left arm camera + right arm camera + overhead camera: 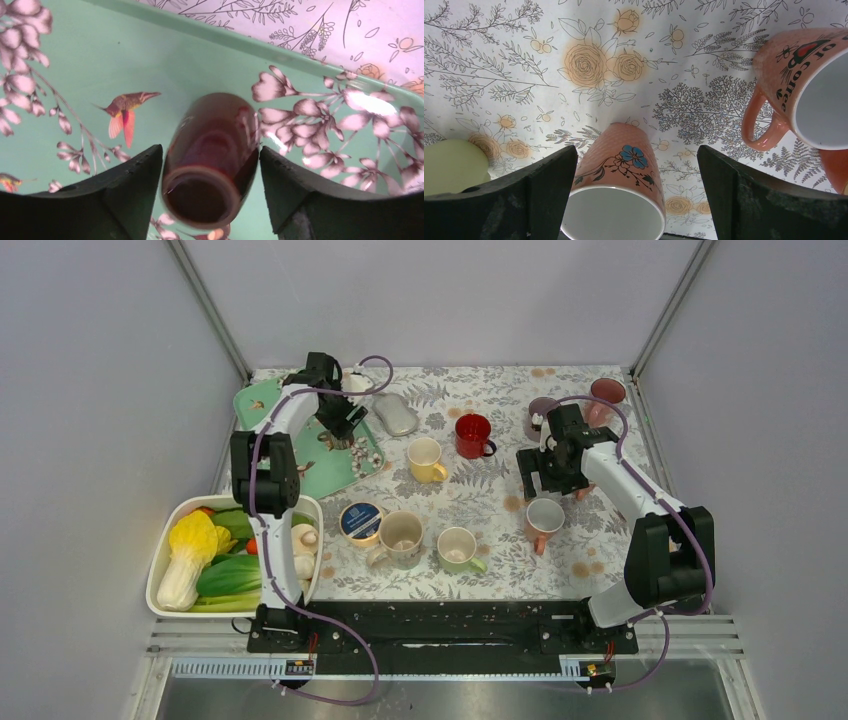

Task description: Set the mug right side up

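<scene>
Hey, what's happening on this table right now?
The left gripper is down over the green tray, straddling a dark red mug; whether it grips yet is unclear. The right gripper hangs open near a peach flowered mug that stands rim up on the table.

Plain grey walls on three sides, metal struts running up the rear corners. Table covered with floral-print cloth. Light even and diffuse, shadows soft.
</scene>
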Robot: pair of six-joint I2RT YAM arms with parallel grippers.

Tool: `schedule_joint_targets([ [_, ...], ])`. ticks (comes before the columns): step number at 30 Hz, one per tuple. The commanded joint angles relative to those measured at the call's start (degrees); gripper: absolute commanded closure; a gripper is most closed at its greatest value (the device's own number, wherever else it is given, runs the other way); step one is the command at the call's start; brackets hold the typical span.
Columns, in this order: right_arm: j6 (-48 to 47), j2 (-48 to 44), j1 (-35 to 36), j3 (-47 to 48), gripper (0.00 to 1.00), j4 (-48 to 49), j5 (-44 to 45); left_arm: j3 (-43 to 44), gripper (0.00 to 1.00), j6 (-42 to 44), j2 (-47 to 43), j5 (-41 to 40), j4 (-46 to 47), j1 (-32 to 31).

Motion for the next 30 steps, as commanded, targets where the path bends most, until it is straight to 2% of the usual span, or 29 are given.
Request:
schedule_joint_targets([
  [1,-0.8,-0.9,0.6,1.6,0.01,-0.8,-0.7,3.8,0.31,-0.6,1.8,-0.3,-1.5,0.2],
  [5,-1.0,-2.1,0.6,2.1,0.01,-0.8,-1.0,3.1,0.45,-0.3,1.3,-0.2,-2.7,0.2],
  [7,-0.8,-2.7,0.6,2.4,0.0,-0.7,-0.9,3.1,0.64,-0.2,1.0,0.0,-3.5,0.2],
  [9,-0.4,-3.4,0.6,2.6,0.0,-0.6,-0.5,3.8,0.92,-1.0,0.7,0.3,-4.2,0.2],
  [10,-0.3,-3.9,0.6,2.7,0.01,-0.6,-0.2,4.1,1.0,-1.8,0.3,0.3,-4.4,0.2],
  [17,1.4,-10.1,0.6,4.4,0.01,1.6,1.0,3.5,1.0,-10.1,-6.7,1.7,-1.0,0.5],
  [21,8.9,-15.1,0.9,3.3,0.01,7.6,-1.8,3.8,1.0,-16.6,-9.7,4.3,-0.6,1.2],
  [26,16.1,-20.6,7.1,-0.9,0.0,20.6,-7.2,3.8,1.0,-23.7,-14.6,11.0,-1.4,1.4],
  [28,20.4,-21.5,9.9,-3.1,0.01,29.3,-11.4,3.9,1.0,-26.6,-16.4,15.3,-1.8,1.4],
  [30,27.3,-21.2,13.0,-7.0,0.01,42.4,-15.4,4.3,1.0,-30.2,-18.2,21.5,-2.7,1.3],
])
